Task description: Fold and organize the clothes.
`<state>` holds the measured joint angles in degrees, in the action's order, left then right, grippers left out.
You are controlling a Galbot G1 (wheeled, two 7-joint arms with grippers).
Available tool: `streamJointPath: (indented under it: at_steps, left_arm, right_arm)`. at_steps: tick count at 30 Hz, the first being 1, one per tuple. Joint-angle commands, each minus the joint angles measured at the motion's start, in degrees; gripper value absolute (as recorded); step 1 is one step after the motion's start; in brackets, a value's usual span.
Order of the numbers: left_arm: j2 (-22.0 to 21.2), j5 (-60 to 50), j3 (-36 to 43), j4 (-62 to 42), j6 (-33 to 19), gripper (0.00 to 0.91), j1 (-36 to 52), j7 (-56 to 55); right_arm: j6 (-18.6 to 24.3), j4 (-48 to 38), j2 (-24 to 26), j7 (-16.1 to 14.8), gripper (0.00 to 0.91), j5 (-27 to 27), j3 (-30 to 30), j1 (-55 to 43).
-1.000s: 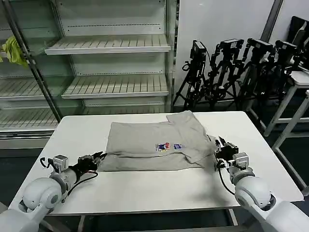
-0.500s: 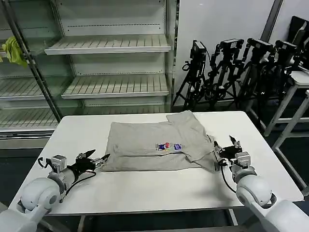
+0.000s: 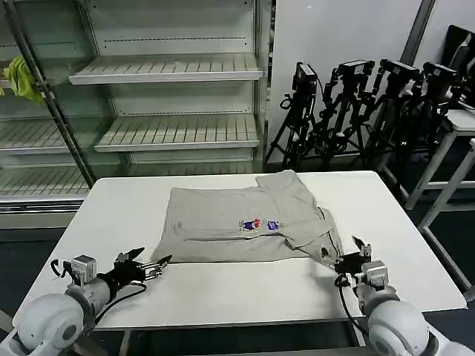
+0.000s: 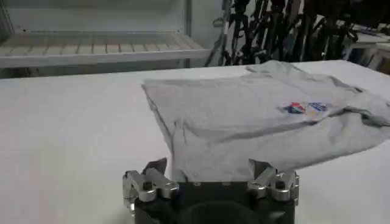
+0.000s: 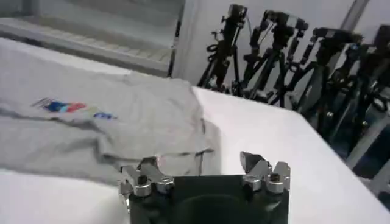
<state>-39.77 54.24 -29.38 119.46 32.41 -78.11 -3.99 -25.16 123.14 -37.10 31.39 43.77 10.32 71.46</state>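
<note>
Handling the light grey shirt [image 3: 241, 222] calls for edge grips: I judge it light, limp and prone to sagging, so it will drape from any pinch point and drag across the white table [image 3: 223, 293]. It lies partly folded at the table's centre, chest print [image 3: 260, 225] facing up.

My left pincer [image 3: 152, 265] hovers just off the shirt's near left corner, fingers spread and empty. My right pincer [image 3: 349, 256] sits beside the rumpled sleeve at the near right corner, fingers likewise spread and holding nothing.

Recommended hold: the doubled hem at each near corner, pinching all layers together.

Limits of observation: the collar and buttons are tucked under the folds, and the layer count at the hem cannot be judged.
</note>
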Motion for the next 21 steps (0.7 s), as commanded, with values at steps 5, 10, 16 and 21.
streamJointPath:
  at_steps: [5,10,16,21]
  left_arm:
    - [-2.25,-1.48,-1.17,1.78,0.59,0.907,-4.52,0.37]
    - [-2.87,-1.96,-0.67,0.53,0.56,0.907,-3.61,0.77]
    - [-3.17,-2.33,-0.21,-0.27,0.40,0.907,-2.80,1.23]
    - [-3.46,-2.57,0.51,-1.00,0.32,0.907,-1.72,1.47]
  right_arm:
    - [-0.73,2.10,-1.88,0.38,0.907,-0.83,0.13,4.90]
    - [0.22,-0.30,-3.67,-0.61,0.907,-2.23,-0.41,3.82]
    - [1.14,-1.67,-4.43,-1.94,0.776,-3.27,-0.39,2.91]
    - [1.68,-2.36,-4.56,-2.58,0.756,-3.75,-0.20,2.49]
